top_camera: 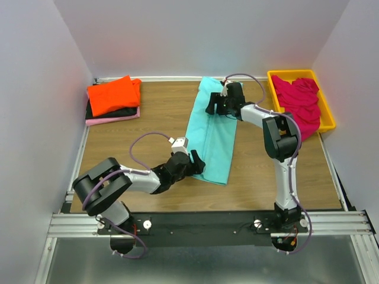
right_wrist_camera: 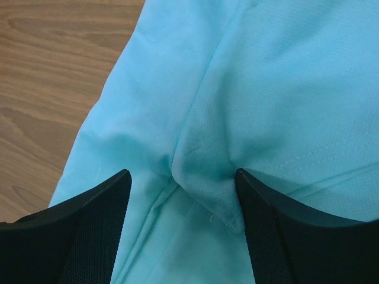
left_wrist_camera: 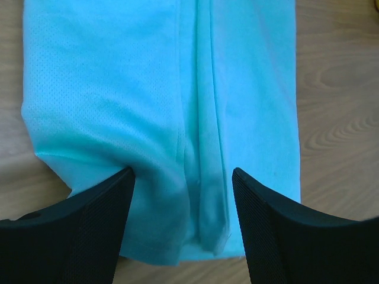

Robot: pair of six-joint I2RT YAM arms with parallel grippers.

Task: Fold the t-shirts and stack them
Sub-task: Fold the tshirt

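turquoise t-shirt [top_camera: 211, 130] — long strip, axis near-to-far | left jaws wide, near end | right jaws wide, far end

- Left arm [top_camera: 139, 177]: black joints, pale grey links, looping purple cable [top_camera: 142, 135].
- Right arm [top_camera: 284, 139]: same colours.
- Left end effector [left_wrist_camera: 182, 174]: black, finely dimpled fingers [left_wrist_camera: 77, 231].

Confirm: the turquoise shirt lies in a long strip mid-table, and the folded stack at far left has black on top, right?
No: the orange-red shirt lies on top, the black shirt under it; the top external view shows this. The rest holds.
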